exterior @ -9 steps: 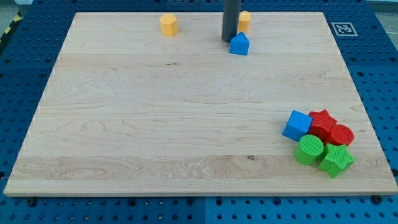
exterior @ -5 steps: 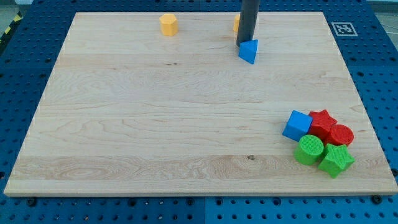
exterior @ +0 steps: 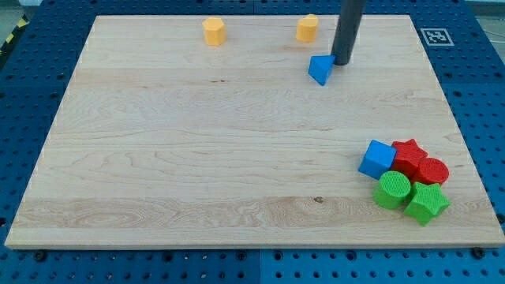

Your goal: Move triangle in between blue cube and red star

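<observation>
The blue triangle [exterior: 319, 69] lies near the view's top, right of centre. My tip [exterior: 342, 63] stands just to its right, touching or nearly touching it. The blue cube [exterior: 378, 158] sits at the lower right, with the red star [exterior: 408, 153] directly against its right side. There is no gap between the cube and the star.
A red cylinder [exterior: 432, 171] touches the star. A green cylinder [exterior: 392, 190] and a green star [exterior: 427, 203] sit just below the cube. Two yellow blocks [exterior: 214, 31] [exterior: 308, 28] stand near the board's top edge. The wooden board [exterior: 197, 142] lies on a blue pegboard.
My tip has moved right, from the triangle's upper left to its right side. The triangle has slid slightly right and down and has turned. The far yellow block is now uncovered.
</observation>
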Robot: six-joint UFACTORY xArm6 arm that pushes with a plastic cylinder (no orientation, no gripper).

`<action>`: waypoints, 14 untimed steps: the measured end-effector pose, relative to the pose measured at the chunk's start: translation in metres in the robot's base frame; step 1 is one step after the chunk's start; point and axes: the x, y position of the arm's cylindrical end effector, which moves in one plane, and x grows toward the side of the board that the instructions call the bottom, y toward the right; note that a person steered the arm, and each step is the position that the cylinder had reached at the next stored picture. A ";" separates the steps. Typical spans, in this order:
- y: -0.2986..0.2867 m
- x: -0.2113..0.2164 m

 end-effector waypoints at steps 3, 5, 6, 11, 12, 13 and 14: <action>0.004 0.001; -0.039 -0.006; -0.059 0.001; -0.070 0.033; -0.093 0.021; -0.131 -0.004; -0.140 0.029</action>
